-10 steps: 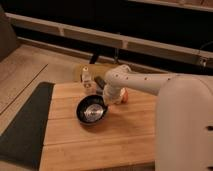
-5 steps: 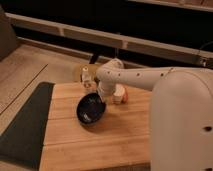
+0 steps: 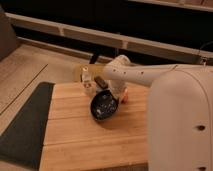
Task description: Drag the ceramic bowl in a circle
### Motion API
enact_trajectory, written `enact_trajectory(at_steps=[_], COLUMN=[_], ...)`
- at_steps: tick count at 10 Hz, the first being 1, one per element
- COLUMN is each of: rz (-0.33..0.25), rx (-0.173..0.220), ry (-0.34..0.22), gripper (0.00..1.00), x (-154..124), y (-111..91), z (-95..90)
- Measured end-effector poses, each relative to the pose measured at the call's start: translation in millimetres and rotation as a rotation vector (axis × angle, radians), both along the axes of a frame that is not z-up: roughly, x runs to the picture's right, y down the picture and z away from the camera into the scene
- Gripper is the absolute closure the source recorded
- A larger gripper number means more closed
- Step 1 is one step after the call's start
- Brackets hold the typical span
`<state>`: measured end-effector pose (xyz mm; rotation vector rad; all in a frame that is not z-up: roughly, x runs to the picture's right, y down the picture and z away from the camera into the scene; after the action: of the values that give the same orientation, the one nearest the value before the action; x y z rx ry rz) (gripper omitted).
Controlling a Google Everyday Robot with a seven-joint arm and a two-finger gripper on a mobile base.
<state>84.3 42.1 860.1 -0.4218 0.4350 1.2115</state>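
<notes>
- Change since the earlier frames: the ceramic bowl (image 3: 104,106) has shifted to the right and slightly up the frame. The arm (image 3: 145,75) has swung right with it.
- Nearest, lower right: the robot's body (image 3: 180,120), a smooth, white, rounded shell that blocks that corner of the table.
- Table (image 3: 85,145): pale wooden planks with visible seams, a matte surface.
- Left edge: a dark, flat, dull mat (image 3: 25,125) lying beside the planks.
- Centre of frame: the bowl is held above the wood. It is round, shallow and glossy black, with bright reflections inside.
- Gripper (image 3: 103,86): a white piece at the end of the white arm, at the bowl's far rim. It is clamped on the rim.
- Just left of the gripper: a small clear bottle (image 3: 88,84) with a pale cap, upright, near the bowl's far left edge.
- Right of the bowl: a small white cup (image 3: 124,96), largely hidden behind the arm.
- Behind the bottle: a light brown rounded item (image 3: 79,72), not identifiable.
- Farthest, across the top: a long pale ledge (image 3: 75,32) against a dark background.
</notes>
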Motion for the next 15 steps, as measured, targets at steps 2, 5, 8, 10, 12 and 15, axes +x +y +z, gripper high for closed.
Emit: enact_trajectory(at_steps=[2, 5, 8, 10, 12, 15], rz=[-0.006, -0.012, 0.003, 0.011, 0.005, 0.007], rx=[-0.001, -0.017, -0.049, -0.078, -0.093, -0.113], ry=[0.015, -0.033, -0.159, -0.234, -0.254, -0.181], gripper=[1.00, 1.00, 1.00, 1.00, 1.00, 1.00], x=[2.3, -26.6, -92.5, -127.5, -134.6, -98.7], y=[-8.4, -14.0, -3.1, 11.4, 19.5, 30.0], z=[13.2, 37.0, 45.1, 32.8, 19.3, 1.6])
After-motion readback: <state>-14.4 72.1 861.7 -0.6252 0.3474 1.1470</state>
